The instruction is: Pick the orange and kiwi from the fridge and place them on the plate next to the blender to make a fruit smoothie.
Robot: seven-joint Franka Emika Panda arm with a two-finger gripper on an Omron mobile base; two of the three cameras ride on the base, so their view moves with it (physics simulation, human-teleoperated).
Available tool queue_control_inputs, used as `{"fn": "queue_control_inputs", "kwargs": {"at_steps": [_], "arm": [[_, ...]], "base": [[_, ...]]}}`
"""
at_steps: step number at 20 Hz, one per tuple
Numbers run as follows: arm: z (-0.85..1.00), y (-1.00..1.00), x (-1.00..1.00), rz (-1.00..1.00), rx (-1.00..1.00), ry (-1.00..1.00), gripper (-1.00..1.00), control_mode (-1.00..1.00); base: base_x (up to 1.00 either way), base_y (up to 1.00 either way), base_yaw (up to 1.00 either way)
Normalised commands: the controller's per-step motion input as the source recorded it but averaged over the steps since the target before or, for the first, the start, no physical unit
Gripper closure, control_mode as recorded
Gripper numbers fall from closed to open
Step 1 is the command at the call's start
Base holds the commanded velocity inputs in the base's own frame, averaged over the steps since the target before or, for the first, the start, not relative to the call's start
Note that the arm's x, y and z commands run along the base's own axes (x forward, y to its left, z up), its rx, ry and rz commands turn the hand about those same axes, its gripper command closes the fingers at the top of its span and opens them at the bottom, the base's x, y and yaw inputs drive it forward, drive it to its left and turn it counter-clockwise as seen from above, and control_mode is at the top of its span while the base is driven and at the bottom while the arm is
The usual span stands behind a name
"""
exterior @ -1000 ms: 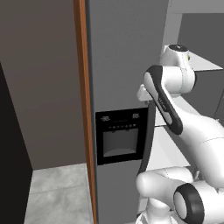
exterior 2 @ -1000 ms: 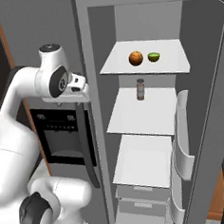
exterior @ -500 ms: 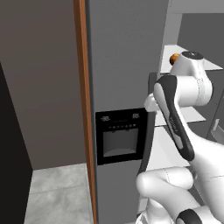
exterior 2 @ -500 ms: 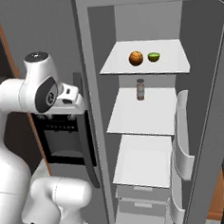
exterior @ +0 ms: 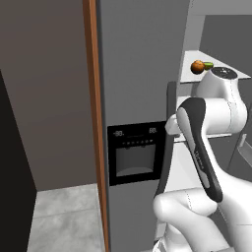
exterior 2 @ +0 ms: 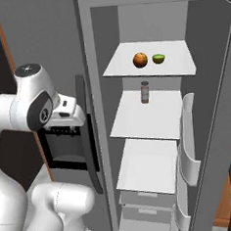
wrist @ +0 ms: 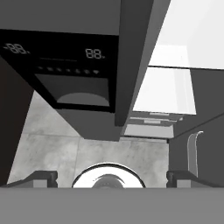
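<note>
1. The fridge [exterior 2: 129, 18] is standing with its right door open, showing white shelves.
2. The orange [exterior 2: 140, 60] is sitting on the top shelf, with the kiwi [exterior 2: 158, 58] just beside it, apart.
3. A small jar [exterior 2: 144, 92] is standing on the shelf below.
4. The claw [wrist: 112, 177] is hanging spread wide and holding nothing, near the dark dispenser panel [wrist: 72, 65] on the closed door.

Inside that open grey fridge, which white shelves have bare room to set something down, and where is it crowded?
The third white shelf down is wholly bare. The second white shelf is free in front of the small brown jar at its back. The top white shelf is busiest: the round orange and green kiwi sit mid-shelf, leaving bare patches either side.
</note>
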Motion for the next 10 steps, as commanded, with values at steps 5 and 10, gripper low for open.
{"fn": "queue_control_inputs", "kwargs": {"at_steps": [5,10], "arm": [[0.0,0.0,0.0,0.0,0.0,0.0,-1.0,1.0],[0.0,0.0,0.0,0.0,0.0,0.0,-1.0,1.0]], "base": [[0.0,-0.28,0.0],[0.0,-0.51,0.0]]}}
